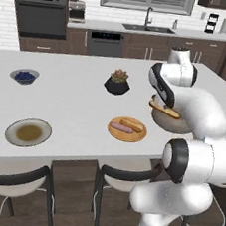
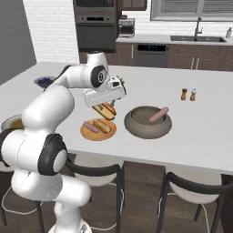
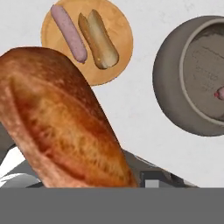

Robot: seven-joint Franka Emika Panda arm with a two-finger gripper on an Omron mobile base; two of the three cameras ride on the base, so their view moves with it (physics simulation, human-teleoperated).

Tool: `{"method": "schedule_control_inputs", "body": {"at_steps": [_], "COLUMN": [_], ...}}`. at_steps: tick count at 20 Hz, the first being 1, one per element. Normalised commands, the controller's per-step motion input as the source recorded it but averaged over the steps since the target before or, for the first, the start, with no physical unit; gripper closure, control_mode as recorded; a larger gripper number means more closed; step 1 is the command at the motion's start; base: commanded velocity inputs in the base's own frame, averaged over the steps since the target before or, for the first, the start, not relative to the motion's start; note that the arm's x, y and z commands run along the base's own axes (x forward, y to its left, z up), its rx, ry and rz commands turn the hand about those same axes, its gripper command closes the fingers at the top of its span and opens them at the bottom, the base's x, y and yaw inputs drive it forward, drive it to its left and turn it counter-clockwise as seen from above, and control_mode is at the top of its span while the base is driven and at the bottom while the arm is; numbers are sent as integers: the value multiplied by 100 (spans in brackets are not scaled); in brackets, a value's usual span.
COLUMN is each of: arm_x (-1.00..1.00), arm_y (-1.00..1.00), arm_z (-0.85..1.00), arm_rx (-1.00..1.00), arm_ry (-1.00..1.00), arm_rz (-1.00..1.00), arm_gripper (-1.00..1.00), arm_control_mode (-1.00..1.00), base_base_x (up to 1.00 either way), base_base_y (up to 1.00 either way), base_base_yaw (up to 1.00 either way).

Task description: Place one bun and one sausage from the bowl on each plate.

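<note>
Currently the gripper (image 2: 107,109) is clamped mid-length on a bun (image 3: 61,118), frame centre-left: judged light, soft, crushable, so hold gently.

From where I stood, no writing, label, brand, number or sign could be read on anything in the kitchen.

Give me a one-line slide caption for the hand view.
Gripper carries a bun above the counter, in front of the served orange plate and left of the bowl.

The arm (image 2: 45,113) is glossy white with rounded, bulbous links. Black bands ring its joints. Its hand (image 2: 103,96) is a white block.
</note>
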Motion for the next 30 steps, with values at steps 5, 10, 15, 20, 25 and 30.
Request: {"method": "schedule_control_inputs", "body": {"at_steps": [5, 10, 15, 20, 25, 30], "arm_x": [-100, -89, -15, 0, 0, 0], "arm_y": [23, 14, 0, 0, 0, 42], "arm_z": [0, -5, -27, -3, 0, -7], "arm_rx": [0, 1, 7, 0, 0, 0], "arm_ry": [-1, -12, -15, 1, 0, -6], "arm_rz": [8, 5, -1, 0, 0, -4], "arm_gripper": [100, 100, 100, 100, 100, 100], "arm_control_mode": [-100, -100, -100, -100, -100, -100], "base_base_x": [0, 0, 0, 0, 0, 0], "base_base_y": [0, 0, 0, 0, 0, 0], "base_base_yaw": [0, 0, 0, 0, 0, 0]}}
